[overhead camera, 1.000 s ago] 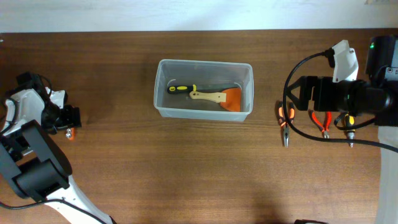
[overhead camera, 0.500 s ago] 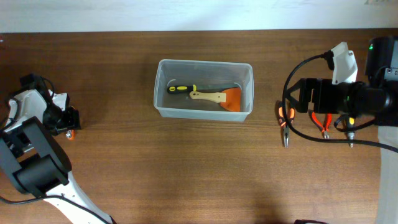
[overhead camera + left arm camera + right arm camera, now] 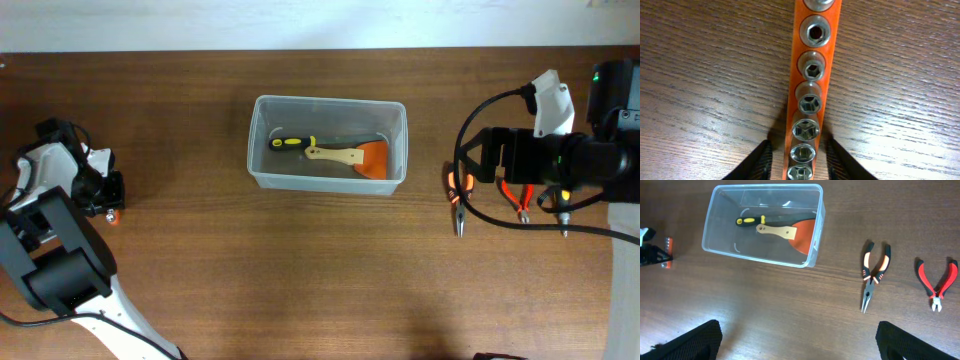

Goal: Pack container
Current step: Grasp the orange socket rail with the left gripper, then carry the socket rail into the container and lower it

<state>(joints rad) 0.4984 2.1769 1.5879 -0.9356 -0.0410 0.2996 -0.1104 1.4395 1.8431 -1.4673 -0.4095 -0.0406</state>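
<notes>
- Two fingers [image 3: 762, 162] of the left pincer [image 3: 799, 152] stand one on each side of the orange socket rail [image 3: 812, 75]. Its long axis runs straight out between them. Whether they press it, I cannot tell.
- The container [image 3: 327, 186] sits mid-table, well apart to this pincer's right.
- The right pincer [image 3: 797, 330] hangs wide open and empty, near the pliers [image 3: 874, 275].

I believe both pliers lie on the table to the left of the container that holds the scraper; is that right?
Not quite: the right wrist view shows both pliers, the orange pair and the red pair, lying on the table to the right of the container, not the left. The container does hold the scraper.
</notes>
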